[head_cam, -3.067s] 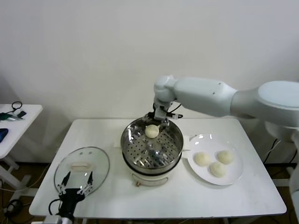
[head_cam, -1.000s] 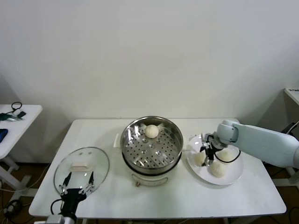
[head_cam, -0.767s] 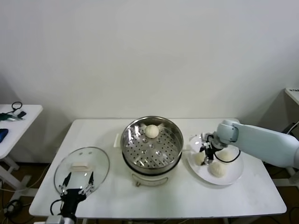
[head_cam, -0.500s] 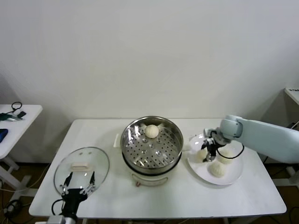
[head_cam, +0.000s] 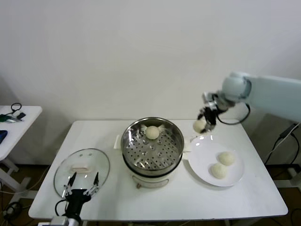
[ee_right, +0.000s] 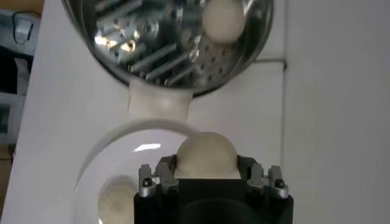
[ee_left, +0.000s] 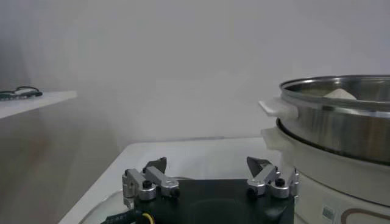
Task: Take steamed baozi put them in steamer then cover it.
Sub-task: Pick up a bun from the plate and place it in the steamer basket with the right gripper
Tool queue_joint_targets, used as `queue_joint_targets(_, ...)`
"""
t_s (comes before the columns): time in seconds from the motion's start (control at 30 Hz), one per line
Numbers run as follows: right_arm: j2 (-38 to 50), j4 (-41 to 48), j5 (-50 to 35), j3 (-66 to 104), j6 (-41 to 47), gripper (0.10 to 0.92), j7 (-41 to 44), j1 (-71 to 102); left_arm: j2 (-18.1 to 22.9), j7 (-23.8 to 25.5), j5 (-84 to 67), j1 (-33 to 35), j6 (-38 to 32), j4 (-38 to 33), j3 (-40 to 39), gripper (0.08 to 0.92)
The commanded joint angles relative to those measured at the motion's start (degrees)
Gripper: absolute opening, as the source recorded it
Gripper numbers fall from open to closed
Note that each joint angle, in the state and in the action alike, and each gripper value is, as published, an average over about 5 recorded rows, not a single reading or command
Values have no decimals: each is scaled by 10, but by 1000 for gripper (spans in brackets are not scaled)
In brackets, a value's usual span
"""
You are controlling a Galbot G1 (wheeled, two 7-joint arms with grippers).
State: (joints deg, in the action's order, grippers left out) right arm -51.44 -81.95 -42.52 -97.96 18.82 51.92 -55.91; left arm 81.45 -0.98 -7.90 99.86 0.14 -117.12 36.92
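Four steamed baozi show in all — round buns with no long axis to speak of. One bun (head_cam: 152, 132) lies on the perforated floor at the far side of the steamer (head_cam: 153, 147), which stands upright and open-topped at the middle of the white table (head_cam: 188, 200). Two buns (head_cam: 226, 158) (head_cam: 217, 170) rest side by side on the single white plate (head_cam: 202, 162) just right of the steamer. The fourth, the held bun (head_cam: 199, 125), hangs in the air above the plate's far-left edge, pinched between the closed jaws of the right gripper (head_cam: 205, 122). The one cover (head_cam: 82, 171) lies flat on the table's near-left part, handle up. The left gripper (head_cam: 81, 189) hovers at the cover's near rim — jaws spread wide, holding nothing.
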Motion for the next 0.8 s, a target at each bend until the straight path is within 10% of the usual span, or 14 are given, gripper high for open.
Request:
queue_joint_targets(0.03,-120,-87,-142,36,75,663,-61,-90,-1,1,0,2,0,-4,0,823)
queue_joint_targets(0.8,-286,51,-53,76,130,662,-148,181,3,0,-1,11,-4,-12,10,823)
